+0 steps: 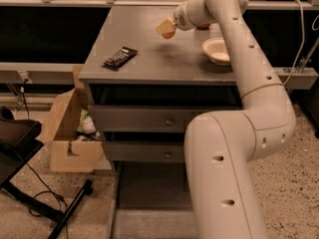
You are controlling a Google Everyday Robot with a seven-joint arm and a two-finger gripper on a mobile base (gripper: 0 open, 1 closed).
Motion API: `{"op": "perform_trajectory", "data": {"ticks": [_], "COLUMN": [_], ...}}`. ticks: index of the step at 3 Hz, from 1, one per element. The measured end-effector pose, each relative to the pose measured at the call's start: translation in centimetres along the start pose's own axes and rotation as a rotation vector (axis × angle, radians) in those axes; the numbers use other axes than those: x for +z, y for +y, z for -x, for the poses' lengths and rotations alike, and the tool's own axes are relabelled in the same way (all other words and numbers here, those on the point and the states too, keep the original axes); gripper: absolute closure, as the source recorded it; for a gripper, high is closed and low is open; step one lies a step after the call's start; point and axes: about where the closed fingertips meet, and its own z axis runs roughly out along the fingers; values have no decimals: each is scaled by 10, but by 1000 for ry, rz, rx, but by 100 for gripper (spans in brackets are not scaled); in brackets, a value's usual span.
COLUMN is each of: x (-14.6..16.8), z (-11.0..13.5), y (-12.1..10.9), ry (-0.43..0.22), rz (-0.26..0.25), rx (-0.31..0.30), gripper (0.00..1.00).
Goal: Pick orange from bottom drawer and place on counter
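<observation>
My gripper hangs a little above the counter, near its back middle, left of the white bowl. Its tan fingers are closed around a small round orange, of which only the lower part shows. The bottom drawer stands pulled out at the foot of the cabinet; the visible part of its floor is bare, and my arm hides its right side. The two shallower drawers above it are shut.
A white bowl sits on the counter's right side. A black remote-like object lies at its left front. Something reddish peeks from behind my arm. An open cardboard box and a black stand are on the floor at left.
</observation>
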Motion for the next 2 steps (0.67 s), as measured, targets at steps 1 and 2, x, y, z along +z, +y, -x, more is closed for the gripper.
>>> {"op": "perform_trajectory", "data": {"ticks": [1,2], "x": [25,28], "z": [-17,-18], "y": [3,5], "ry": [73,74], "rz": [-15,-11], "rx": [66,74], "gripper": [100,82]}}
